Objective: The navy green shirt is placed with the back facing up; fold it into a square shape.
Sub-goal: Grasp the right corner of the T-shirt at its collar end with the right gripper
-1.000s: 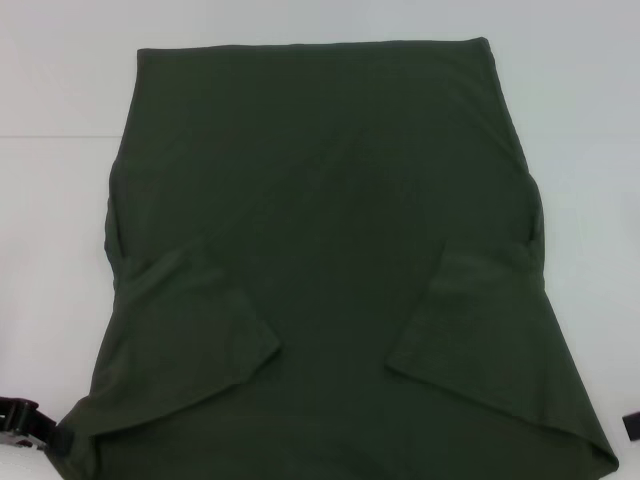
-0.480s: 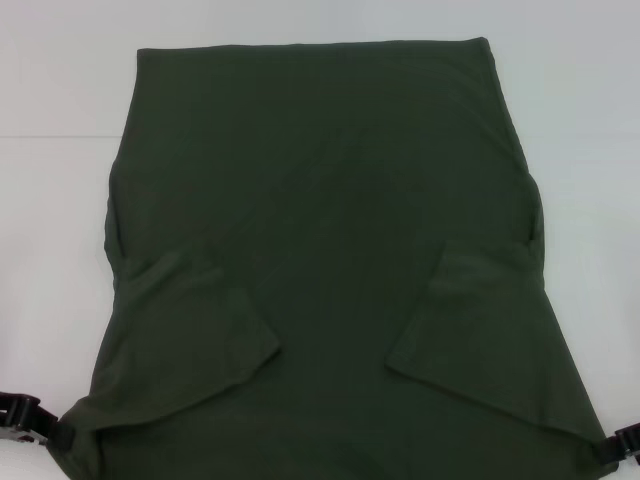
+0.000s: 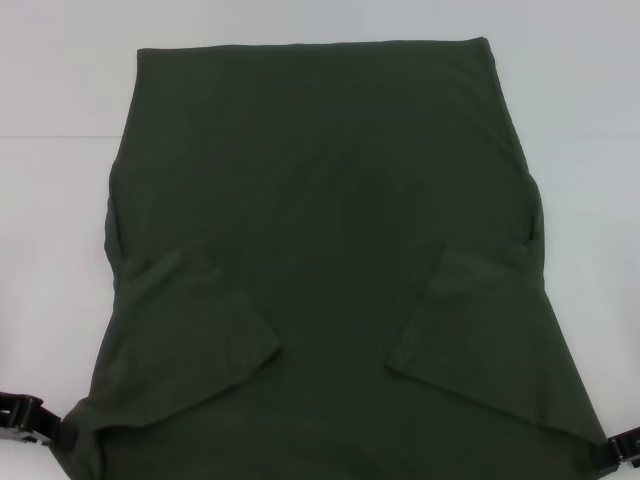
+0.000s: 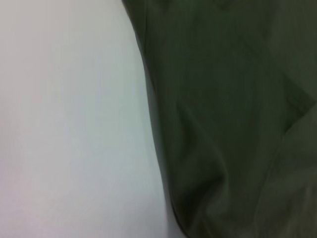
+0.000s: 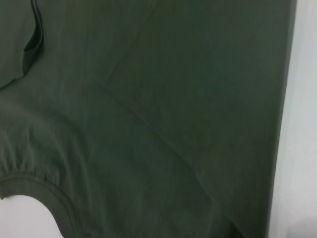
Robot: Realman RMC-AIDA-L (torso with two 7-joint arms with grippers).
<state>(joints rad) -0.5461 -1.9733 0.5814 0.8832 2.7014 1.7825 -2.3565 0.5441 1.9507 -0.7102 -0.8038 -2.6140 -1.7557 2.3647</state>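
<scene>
Shirt (image 3: 320,250) flat on table (image 3: 60,200), plain side up, sleeves folded in. Left gripper (image 3: 25,420) and right gripper (image 3: 622,447) at its near corners, likely for the lengthwise fold. Left grips the cloth, right grip can't tell.

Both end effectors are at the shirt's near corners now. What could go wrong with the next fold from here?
The left end effector and right end effector sit at the edge of the head view, and the left has the shirt, but whether the right does is unclear; if only one does, lifting would skew the fold. The sleeves folded inward lie loose and may flop out when the near edge is raised, spoiling the square.
</scene>
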